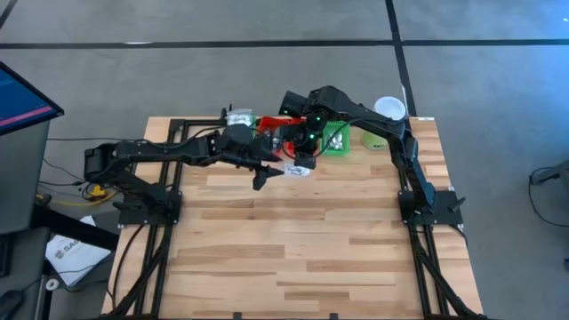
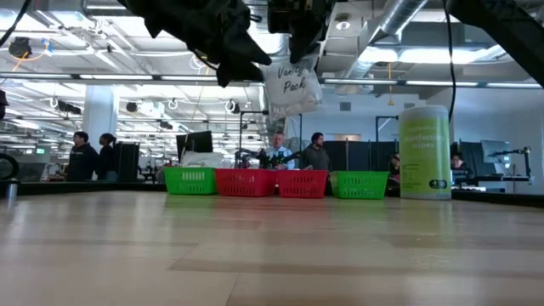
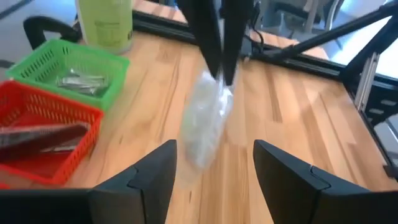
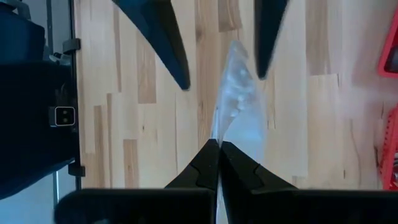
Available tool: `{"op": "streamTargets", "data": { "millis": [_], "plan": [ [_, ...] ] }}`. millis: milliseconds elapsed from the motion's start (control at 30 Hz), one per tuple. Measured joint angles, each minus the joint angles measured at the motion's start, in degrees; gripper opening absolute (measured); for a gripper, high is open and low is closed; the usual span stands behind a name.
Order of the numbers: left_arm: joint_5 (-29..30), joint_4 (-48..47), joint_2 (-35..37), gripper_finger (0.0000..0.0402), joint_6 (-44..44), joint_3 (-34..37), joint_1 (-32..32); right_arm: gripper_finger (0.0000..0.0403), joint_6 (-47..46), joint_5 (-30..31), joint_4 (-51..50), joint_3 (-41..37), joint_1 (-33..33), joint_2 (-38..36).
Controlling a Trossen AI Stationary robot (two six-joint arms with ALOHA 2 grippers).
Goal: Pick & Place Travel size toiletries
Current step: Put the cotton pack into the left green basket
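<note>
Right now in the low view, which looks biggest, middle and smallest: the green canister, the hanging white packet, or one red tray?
1. Green canister, the tallest.
2. and 3. White packet and red tray: they look about alike, and the packet hangs nearer the camera, so I won't rank them.

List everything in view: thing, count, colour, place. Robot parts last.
Packet: one, clear-white, marked "Vanity Pack", hanging in the air above the table, pinched at its top by the right tool.
Trays: four in a row at the table's far edge, green, red, red, green.
Silvery tubes: a few, in a green tray.
Dark bars: a few, in a red tray.
Canister: one, pale green, white lid, right of the trays.
Table: one, light wood.
People: several, in the room behind, far from the table.
Right tool: shut on the packet.
Left tool: open, fingers either side of the packet.
</note>
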State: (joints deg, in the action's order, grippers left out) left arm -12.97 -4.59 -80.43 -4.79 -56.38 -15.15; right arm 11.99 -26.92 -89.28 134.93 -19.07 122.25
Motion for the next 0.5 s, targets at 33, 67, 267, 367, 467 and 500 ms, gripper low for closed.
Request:
{"op": "streamTargets", "data": {
  "millis": [33, 67, 267, 367, 467, 500],
  "plan": [
    [-0.02, 0.14, -0.07, 0.0207, -0.09, -0.09, 0.02, 0.0000, 0.00, -0.02, -0.06, 0.00, 0.00, -0.08],
    [-0.02, -0.20, 0.03, 0.0206, -0.09, -0.08, 0.02, 0.0000, 0.00, -0.04, -0.06, 0.00, 0.00, -0.10],
    [1.15, 0.69, 0.14, 0.0193, 0.01, -0.06, -0.40, 0.0000, 0.00, -0.01, 0.11, 0.00, 0.26, -0.08],
    [1.14, 0.75, 0.14, 0.0183, -0.09, -0.06, -0.40, 0.0000, 0.00, -0.02, 0.88, 0.00, 0.74, -0.06],
    [1.14, 0.86, 0.14, 0.0168, -0.14, -0.06, -0.40, 0.0000, 0.00, -0.04, 1.15, 0.00, 0.79, -0.06],
    [1.14, 0.88, 0.14, 0.0161, -0.14, -0.06, -0.40, 0.0000, 0.00, -0.02, 1.18, 0.00, 0.78, -0.06]
  ]
}}
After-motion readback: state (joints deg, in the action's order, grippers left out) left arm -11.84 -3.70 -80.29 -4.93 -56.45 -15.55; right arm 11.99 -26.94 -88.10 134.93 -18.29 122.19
